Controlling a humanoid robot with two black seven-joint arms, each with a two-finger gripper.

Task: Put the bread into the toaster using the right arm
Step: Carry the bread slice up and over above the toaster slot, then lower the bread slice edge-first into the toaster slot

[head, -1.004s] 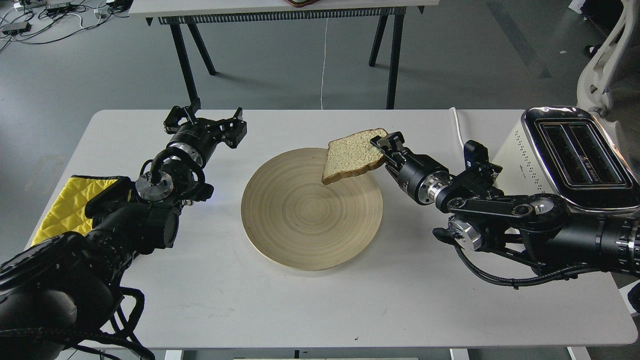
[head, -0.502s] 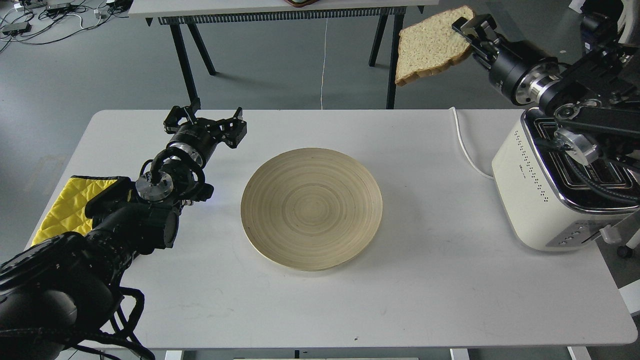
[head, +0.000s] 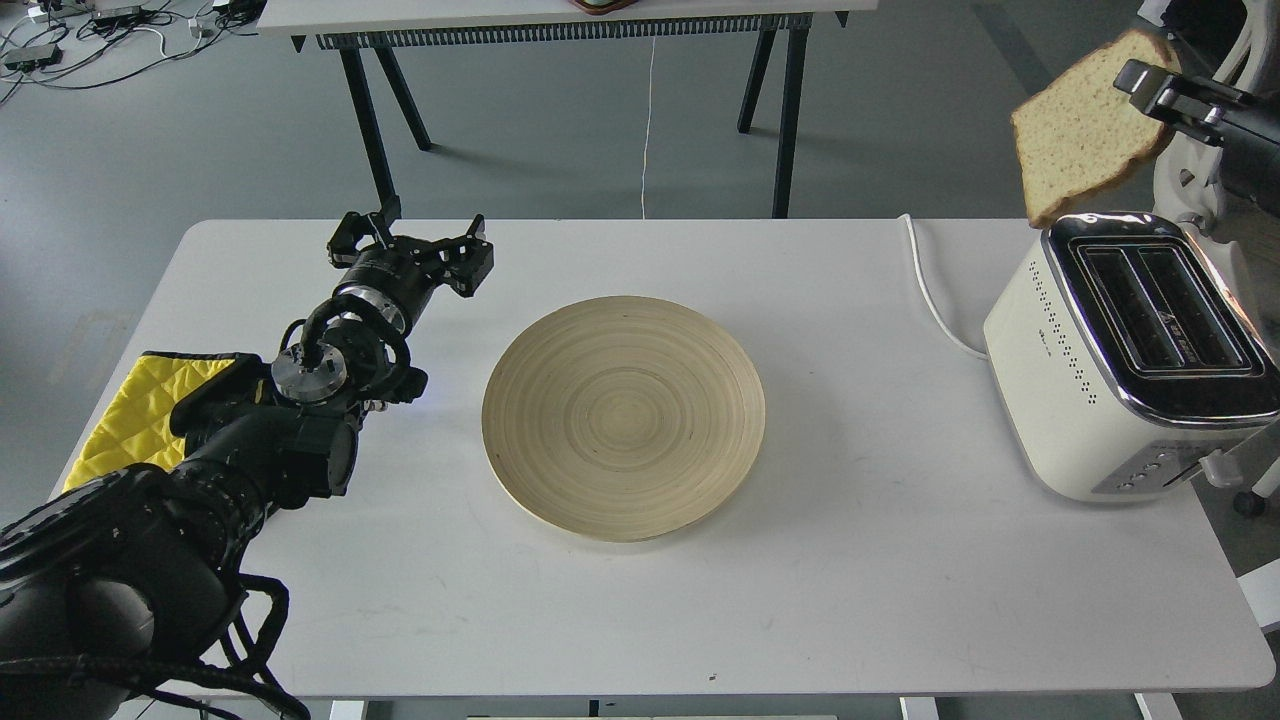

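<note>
Since the earlier frames the bread slice (head: 1085,128) has gone from just over the wooden plate (head: 623,417), up and across, and now hangs in the air near the toaster (head: 1130,360). The right arm has swung out toward the right edge of view, so only its gripper (head: 1150,82) and a short stretch of wrist show.

Right gripper state: pinching the slice by its upper right crust corner, fingers pressed on it. The slice hangs left of and below the fingers, tilted, lower corner pointing down toward the back left corner of the toaster's chrome top. It looks close above that corner, not touching, but depth is hard to judge from this angle.

Progress: pick and lift done, carry mostly done. Left to do, as I judge it: line the slice up over one of the two black slots, which lie below and a bit nearer the camera than the gripper, turn it edge-down, lower, let go. Both slots look empty.

Bread look: pale tan crumb, darker brown crust, rounded top, one flat slice, holding its shape with no sag.

Left gripper (head: 418,240) sits well apart over the far left of the white table (head: 860,560), fingers spread, holding nothing. A yellow quilted cloth (head: 140,400) lies under that arm.
</note>
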